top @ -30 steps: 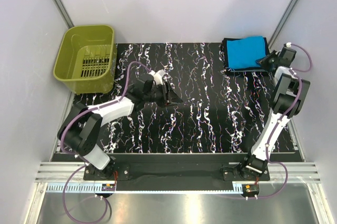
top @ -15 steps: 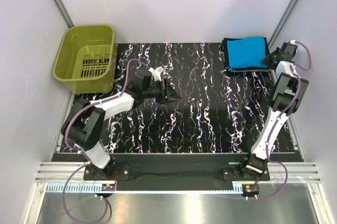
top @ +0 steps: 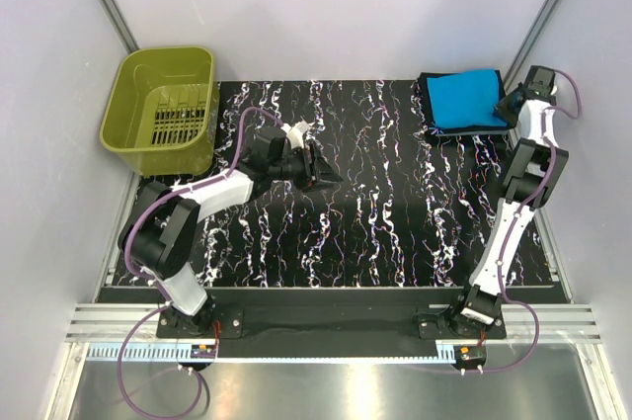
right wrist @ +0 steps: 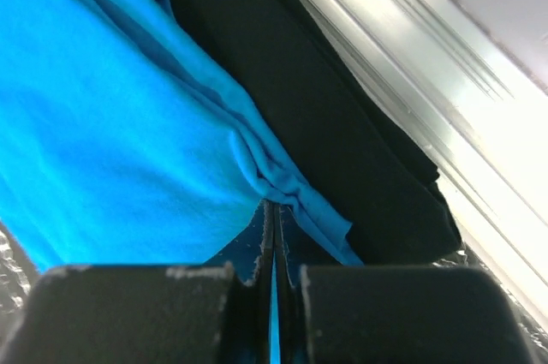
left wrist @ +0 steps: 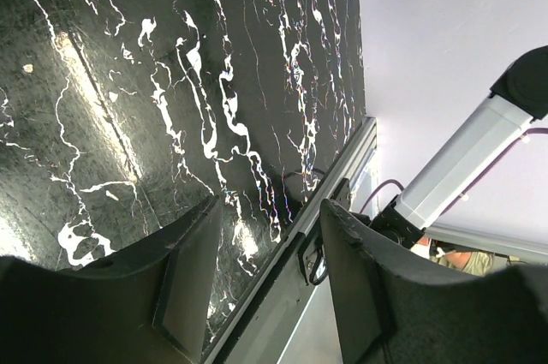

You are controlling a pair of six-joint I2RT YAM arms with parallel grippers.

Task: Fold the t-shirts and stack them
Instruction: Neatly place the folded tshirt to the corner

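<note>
Folded turquoise t-shirt (top: 466, 99) atop black t-shirt (right wrist: 325, 107), upper right of top view, on tabletop (top: 395, 203). Right hand (right wrist: 272, 210): clamped on turquoise t-shirt's edge. Left hand (left wrist: 270, 235): fingers apart, empty, centre-left over tabletop.

Far-right corner: the black t-shirt (top: 427, 96) lies mostly under the turquoise t-shirt (top: 466, 99); its left, near and right borders show. At the shirts' right edge the right gripper (top: 511, 107) is too small in top view to read its finger gap. Rt wrist view: finger bases cut by bottom edge; pressed-together tips cover the pinched turquoise hem; both shirts run off-frame. Lt wrist view: left gripper (left wrist: 270, 210) fingers cut by bottom edge; right arm (left wrist: 462, 158) cropped at rt edge; blurred pinkish patch (left wrist: 454, 259) below it, unidentifiable.
</note>
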